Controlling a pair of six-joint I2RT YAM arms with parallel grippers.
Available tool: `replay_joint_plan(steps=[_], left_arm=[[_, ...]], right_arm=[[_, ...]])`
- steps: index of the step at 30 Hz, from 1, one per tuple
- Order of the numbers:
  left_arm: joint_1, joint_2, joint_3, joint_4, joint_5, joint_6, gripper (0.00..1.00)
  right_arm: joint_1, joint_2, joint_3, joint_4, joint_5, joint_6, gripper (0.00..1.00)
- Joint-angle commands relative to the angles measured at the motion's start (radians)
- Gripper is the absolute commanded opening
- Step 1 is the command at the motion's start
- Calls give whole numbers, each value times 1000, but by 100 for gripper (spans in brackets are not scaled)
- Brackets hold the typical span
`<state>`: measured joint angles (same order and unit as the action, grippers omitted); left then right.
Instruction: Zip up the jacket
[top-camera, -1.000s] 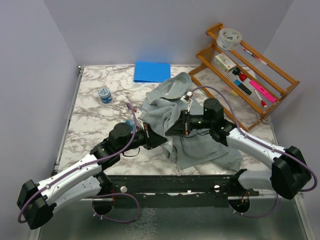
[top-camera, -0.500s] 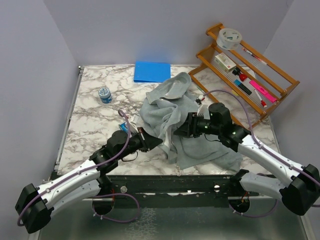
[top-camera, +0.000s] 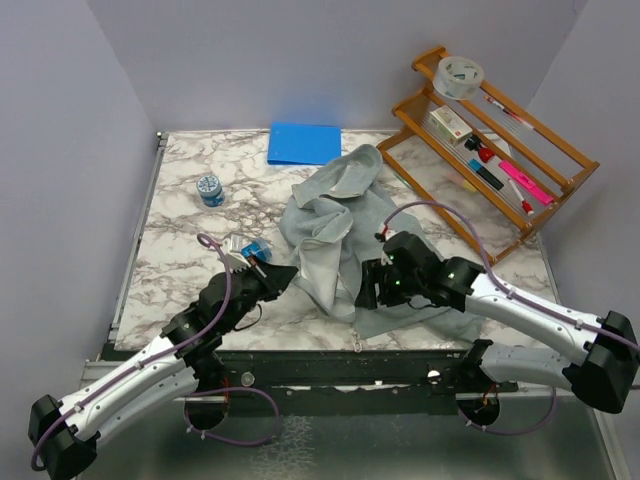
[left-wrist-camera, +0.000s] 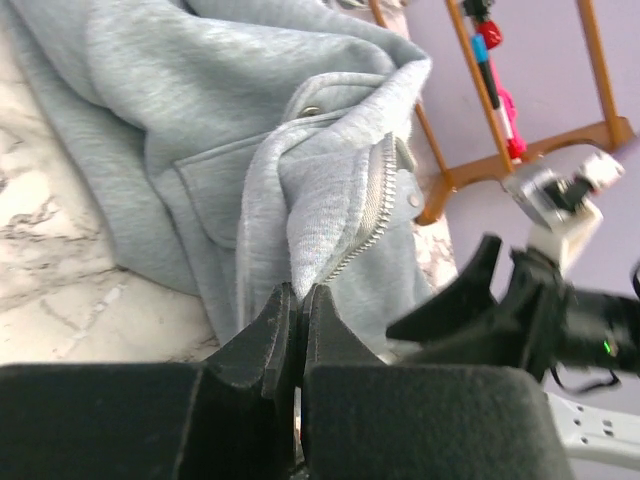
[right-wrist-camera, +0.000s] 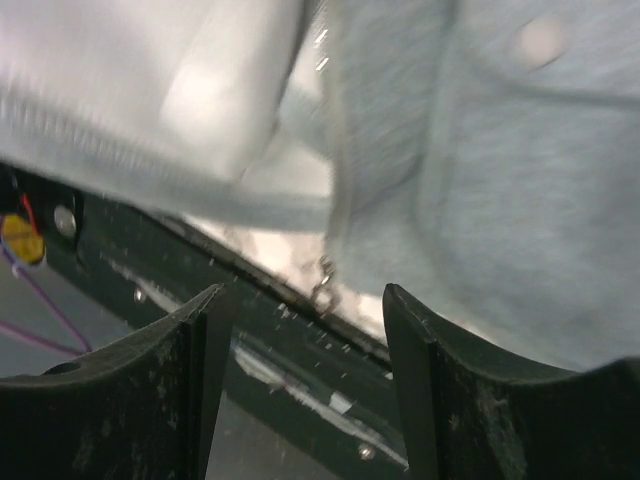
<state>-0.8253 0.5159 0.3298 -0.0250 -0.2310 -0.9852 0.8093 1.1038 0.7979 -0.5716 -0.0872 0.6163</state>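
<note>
My left gripper (top-camera: 283, 273) sits clamped shut at 8 o'clock of the soft grey-green fabric jacket (top-camera: 340, 215), right gripper (top-camera: 366, 290) gaping empty at 5.

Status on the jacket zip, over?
Left gripper shut on the jacket's edge. Right gripper open, zipper pull lying below its fingers, not gripped. Jacket crumpled, zipper undone. Nothing lying on it.

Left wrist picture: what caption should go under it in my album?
Shut left gripper on the grey jacket with its open zipper, wooden rack behind.
</note>
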Motion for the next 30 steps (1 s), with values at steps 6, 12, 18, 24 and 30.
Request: replay_joint_plan(steps=[6, 12, 18, 24, 30], left_arm=[[7, 14, -6, -51, -46, -2, 0], [6, -3, -27, -39, -31, 6, 0], [7, -11, -38, -31, -21, -7, 0], [6, -25, -41, -40, -20, -9, 0], [7, -24, -46, -33, -21, -16, 0]], right_arm=[[211, 45, -76, -75, 208, 161, 57], [268, 166, -60, -92, 271, 158, 66], [295, 262, -45, -86, 323, 161, 68], [297, 292, -33, -46, 314, 142, 75], [297, 317, -8, -30, 319, 132, 78]])
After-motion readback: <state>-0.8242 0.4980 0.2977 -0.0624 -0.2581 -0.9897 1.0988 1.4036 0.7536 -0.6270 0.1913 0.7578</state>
